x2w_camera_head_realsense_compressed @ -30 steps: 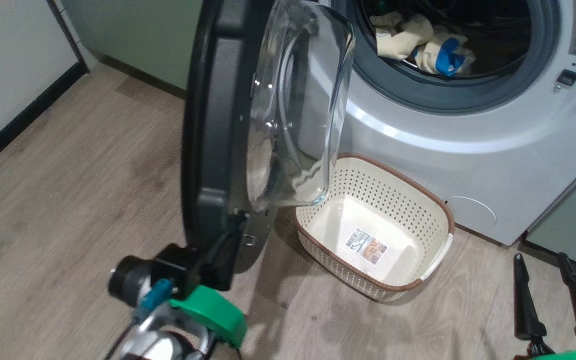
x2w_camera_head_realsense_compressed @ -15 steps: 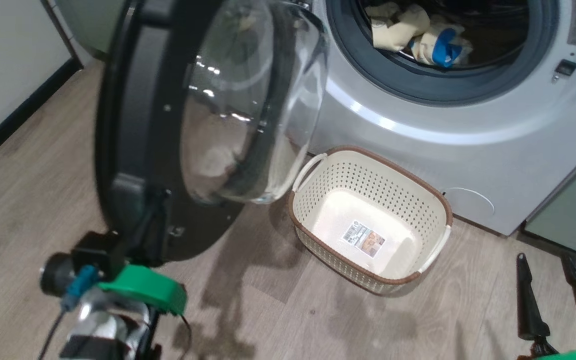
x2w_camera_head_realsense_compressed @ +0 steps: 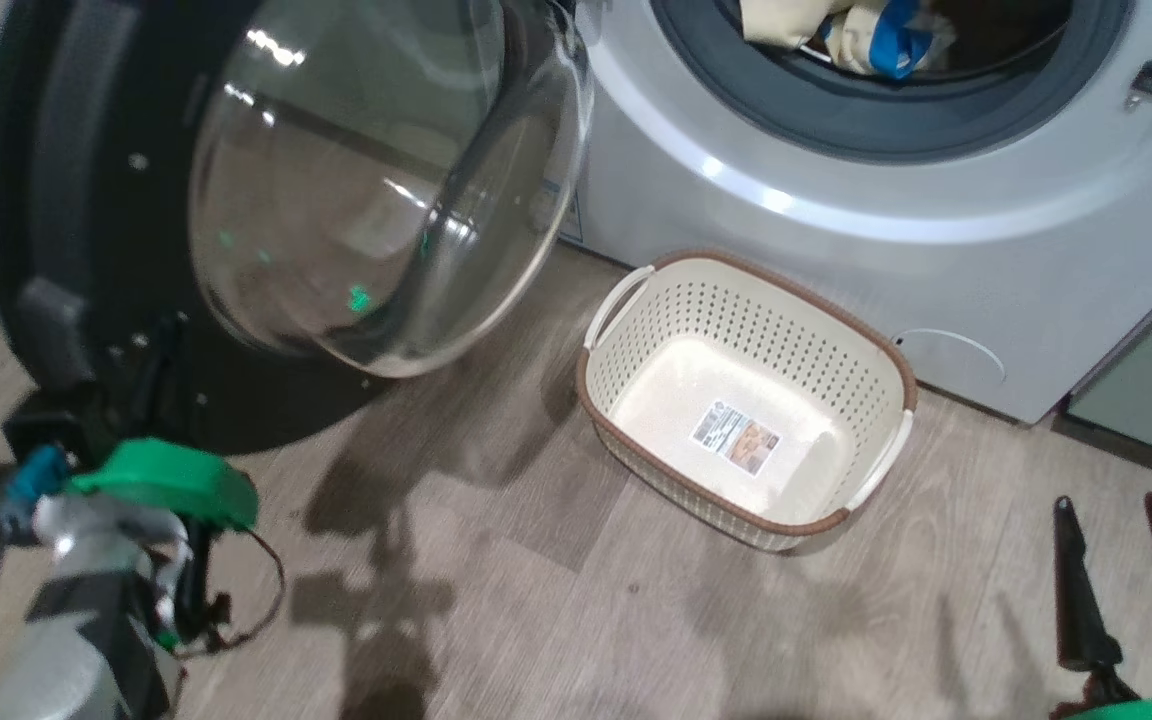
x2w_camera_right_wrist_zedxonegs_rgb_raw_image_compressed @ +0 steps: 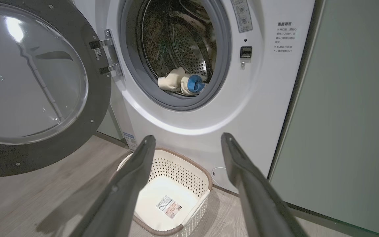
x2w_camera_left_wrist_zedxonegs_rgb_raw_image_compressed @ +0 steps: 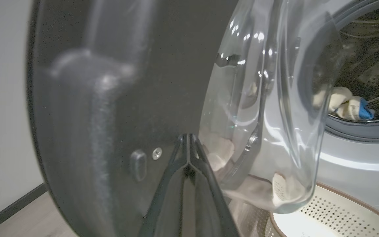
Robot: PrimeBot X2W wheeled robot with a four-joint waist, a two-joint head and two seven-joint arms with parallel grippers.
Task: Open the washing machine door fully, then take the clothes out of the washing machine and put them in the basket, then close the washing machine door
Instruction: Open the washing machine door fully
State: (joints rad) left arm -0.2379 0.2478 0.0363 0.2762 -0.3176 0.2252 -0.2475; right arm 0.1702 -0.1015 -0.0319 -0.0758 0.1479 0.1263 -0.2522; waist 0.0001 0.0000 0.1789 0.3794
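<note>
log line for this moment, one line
washing machine door: open wide | left hand: shut, tip at door rim | right hand: open, empty | clothes: in drum | basket: empty

Bright room light leaves white glare spots on the washing machine door (x2w_camera_head_realsense_compressed: 356, 180) at the head view's upper left and dark shadows on the floor (x2w_camera_head_realsense_compressed: 456, 520) at lower centre. The left wrist view is dim and blurred on its left.
</note>
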